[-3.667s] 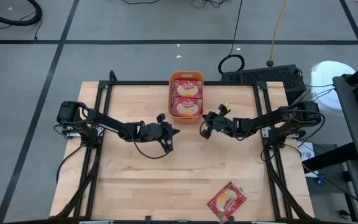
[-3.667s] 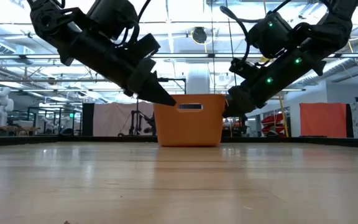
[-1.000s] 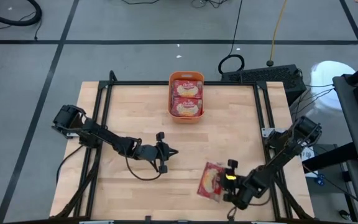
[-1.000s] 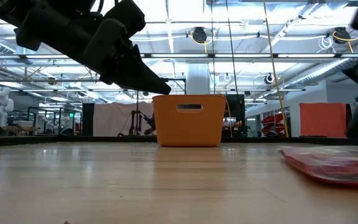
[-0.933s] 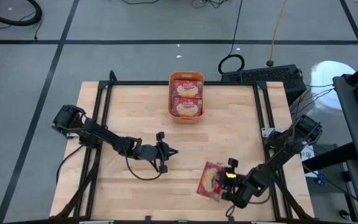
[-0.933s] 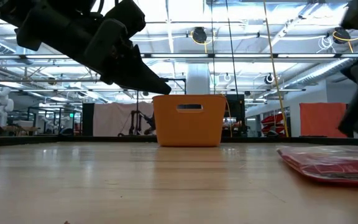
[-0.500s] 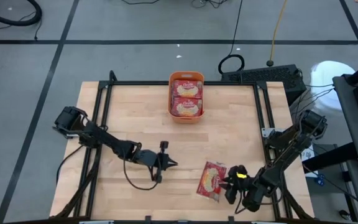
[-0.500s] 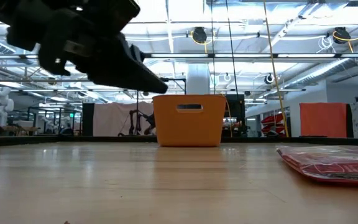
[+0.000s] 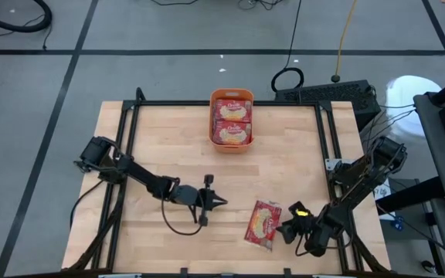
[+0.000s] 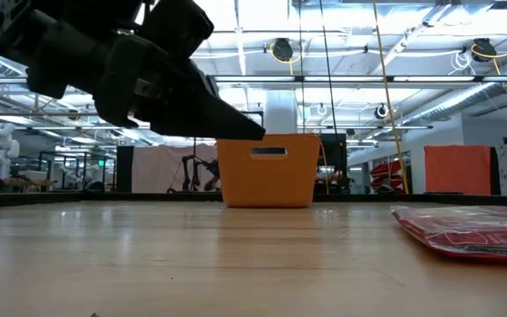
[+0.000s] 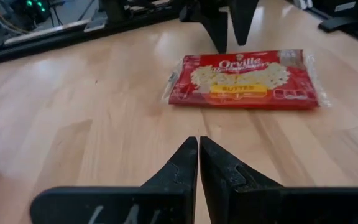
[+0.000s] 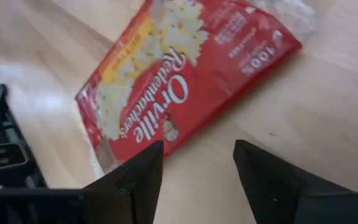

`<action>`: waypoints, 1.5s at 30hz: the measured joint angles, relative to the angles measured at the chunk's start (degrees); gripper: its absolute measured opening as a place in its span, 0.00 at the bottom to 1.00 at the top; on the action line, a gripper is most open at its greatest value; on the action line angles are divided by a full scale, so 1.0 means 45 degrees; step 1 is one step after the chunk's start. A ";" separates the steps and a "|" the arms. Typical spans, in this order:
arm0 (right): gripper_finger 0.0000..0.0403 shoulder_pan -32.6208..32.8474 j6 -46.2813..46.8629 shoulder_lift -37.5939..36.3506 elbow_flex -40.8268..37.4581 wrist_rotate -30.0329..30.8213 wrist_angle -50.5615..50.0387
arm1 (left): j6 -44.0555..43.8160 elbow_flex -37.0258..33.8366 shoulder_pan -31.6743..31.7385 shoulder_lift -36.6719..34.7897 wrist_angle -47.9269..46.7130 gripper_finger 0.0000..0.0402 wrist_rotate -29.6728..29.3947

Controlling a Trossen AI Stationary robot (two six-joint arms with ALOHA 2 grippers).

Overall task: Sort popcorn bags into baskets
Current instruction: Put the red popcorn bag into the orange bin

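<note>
One popcorn bag lies flat on the table near the front right, label up; it also shows in the low view and both wrist views. My right gripper stands open just beside the bag's right long edge, with nothing between its fingers. My left gripper is shut and hovers above the table left of the bag, pointing at it. The orange basket stands at the far middle with two popcorn bags showing in it.
Bare wooden table lies between the bag and the basket. A black frame runs along the table's sides and far edge. Cables and a keyboard lie on the floor beyond the far right corner.
My left gripper has moved toward the table's near edge, toward the popcorn bag, staying shut. My right gripper has moved toward the table's near edge and a little right, to just beside the bag's edge. The bag has shifted a little left and away from the table's near edge.
</note>
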 joint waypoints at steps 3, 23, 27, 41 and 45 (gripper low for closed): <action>0.49 -0.0056 0.0448 -0.0052 -0.0433 -0.0021 0.0200 | -0.0085 0.0000 0.0116 0.0005 -0.0099 0.06 -0.0001; 0.35 -0.2891 -0.3060 -0.0010 -0.3168 0.0869 0.3985 | -0.0041 0.0000 0.1006 0.0005 -0.0079 0.06 -0.0010; 0.24 -0.3559 -0.4195 0.0000 -0.3173 0.0846 0.4036 | -0.0036 0.0000 0.1147 0.0005 -0.0081 0.06 -0.0010; 0.00 -0.5837 -1.0866 0.0049 -0.3222 0.0763 0.8338 | -0.1457 -0.0005 0.1585 0.0005 -0.0109 0.06 -0.0010; 0.01 -0.5959 -1.2592 -0.0394 -0.3217 0.0557 0.9099 | -0.2039 -0.0010 0.1406 0.0005 -0.0364 0.06 -0.0005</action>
